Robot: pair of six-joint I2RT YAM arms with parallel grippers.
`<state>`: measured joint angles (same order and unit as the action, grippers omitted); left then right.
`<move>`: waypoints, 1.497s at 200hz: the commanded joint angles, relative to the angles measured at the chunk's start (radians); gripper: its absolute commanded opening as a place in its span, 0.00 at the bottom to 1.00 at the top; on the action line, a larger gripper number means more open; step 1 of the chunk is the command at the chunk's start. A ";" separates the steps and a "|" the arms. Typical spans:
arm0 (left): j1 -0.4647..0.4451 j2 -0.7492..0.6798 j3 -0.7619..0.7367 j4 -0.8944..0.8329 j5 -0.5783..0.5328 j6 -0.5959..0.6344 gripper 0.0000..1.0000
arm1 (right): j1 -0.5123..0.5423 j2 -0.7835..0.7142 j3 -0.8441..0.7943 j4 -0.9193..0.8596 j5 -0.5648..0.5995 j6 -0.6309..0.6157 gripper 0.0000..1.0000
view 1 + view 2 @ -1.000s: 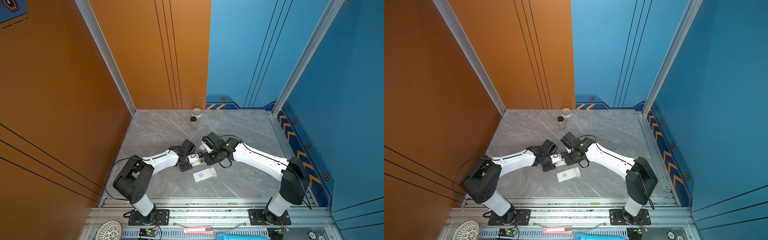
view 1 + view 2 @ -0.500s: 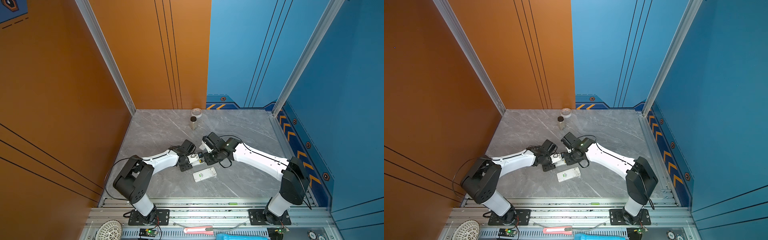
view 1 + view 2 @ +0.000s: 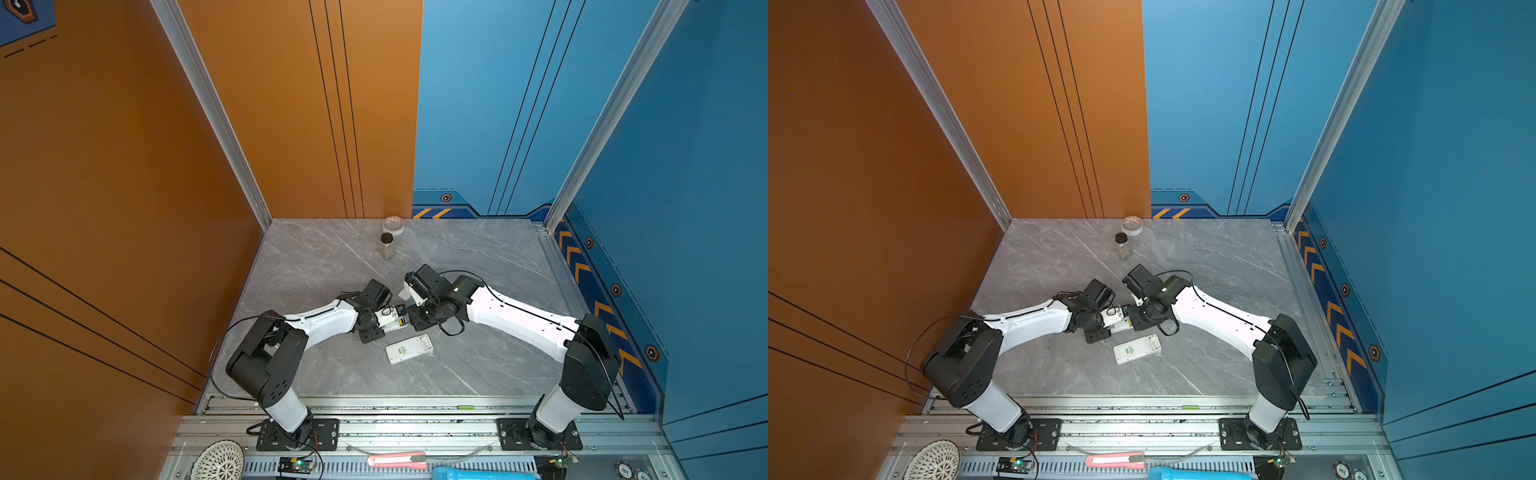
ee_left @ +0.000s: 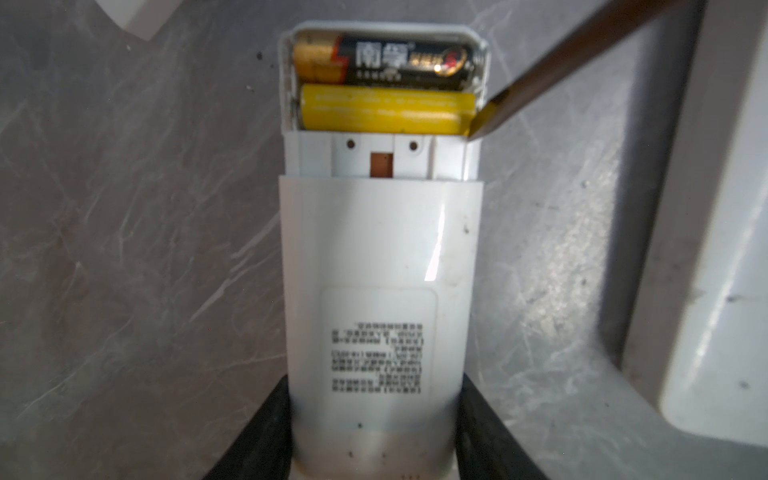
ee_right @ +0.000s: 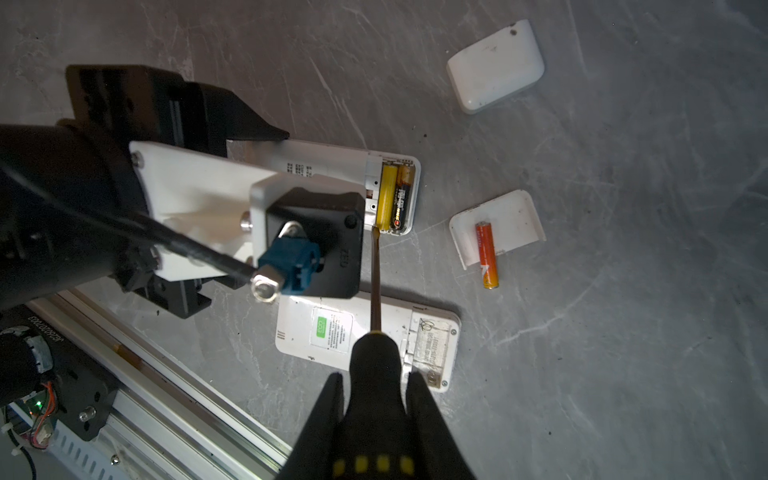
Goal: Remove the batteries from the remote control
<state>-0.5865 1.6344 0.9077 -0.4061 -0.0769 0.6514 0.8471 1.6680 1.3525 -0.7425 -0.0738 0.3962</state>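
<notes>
Grips remote control (image 4: 380,270), back up, by its lower sides in left pincer (image 4: 376,415), likely to steady the open bay (image 4: 286,83) holding yellow battery (image 4: 386,112) and black-and-gold battery (image 4: 386,60). Pinches screwdriver (image 5: 376,357) by the handle in right pincer (image 5: 374,390), blade at the yellow cell's end, apparently as a lever; leaves orange battery (image 5: 486,255) loose on a detached cover (image 5: 515,216). Cannot make out the blade's seat under the cell, nor the remote's turned-away face.

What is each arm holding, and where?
The left tool grips the white remote control by the end opposite its open battery compartment; the right tool grips the screwdriver by its black-and-yellow handle.
</notes>
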 commanded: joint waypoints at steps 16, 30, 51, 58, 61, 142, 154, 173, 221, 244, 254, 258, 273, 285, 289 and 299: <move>-0.006 -0.005 -0.003 -0.009 -0.036 0.016 0.26 | -0.019 -0.029 -0.027 -0.055 0.036 -0.017 0.00; -0.006 -0.002 0.000 -0.009 -0.037 0.016 0.26 | -0.020 -0.021 -0.024 -0.052 0.036 -0.014 0.00; -0.009 -0.006 -0.003 -0.010 -0.018 0.016 0.26 | -0.024 -0.018 -0.015 -0.018 0.020 0.000 0.00; -0.011 0.000 -0.002 -0.010 -0.027 0.016 0.26 | -0.020 -0.016 -0.002 -0.018 0.019 -0.002 0.00; -0.012 0.002 -0.001 -0.011 -0.032 0.016 0.26 | -0.020 -0.017 0.002 -0.018 0.019 -0.004 0.00; -0.016 -0.010 -0.012 -0.006 -0.047 -0.015 0.25 | 0.033 -0.081 0.022 -0.018 0.109 -0.008 0.00; -0.016 -0.005 -0.005 -0.025 -0.037 -0.027 0.24 | 0.054 -0.091 0.011 -0.009 0.151 -0.006 0.00; -0.017 0.001 0.002 -0.041 -0.047 -0.052 0.23 | 0.107 -0.120 -0.016 0.033 0.262 0.005 0.00; -0.018 -0.002 -0.010 -0.046 -0.048 -0.106 0.22 | 0.194 -0.151 -0.079 0.094 0.412 0.049 0.00; -0.021 -0.002 -0.019 -0.045 -0.050 -0.113 0.21 | 0.212 -0.153 -0.098 0.081 0.404 0.094 0.00; -0.022 -0.003 -0.024 -0.044 -0.055 -0.114 0.21 | 0.224 -0.160 -0.115 0.089 0.407 0.117 0.00; -0.022 -0.004 -0.025 -0.042 -0.056 -0.115 0.21 | 0.228 -0.163 -0.124 0.099 0.404 0.125 0.00; -0.024 -0.008 -0.036 -0.031 -0.062 -0.118 0.21 | 0.244 -0.154 -0.128 0.096 0.412 0.143 0.00; -0.023 -0.013 -0.042 -0.024 -0.063 -0.123 0.21 | 0.251 -0.145 -0.128 0.093 0.416 0.150 0.00; -0.024 -0.013 -0.044 -0.022 -0.063 -0.123 0.21 | 0.250 -0.143 -0.134 0.100 0.415 0.152 0.00; -0.024 -0.015 -0.047 -0.020 -0.067 -0.126 0.20 | 0.253 -0.136 -0.143 0.115 0.421 0.159 0.00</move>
<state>-0.5999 1.6272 0.8967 -0.4046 -0.1177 0.5453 1.0904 1.5314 1.2266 -0.6605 0.3016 0.5064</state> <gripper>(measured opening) 0.557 0.252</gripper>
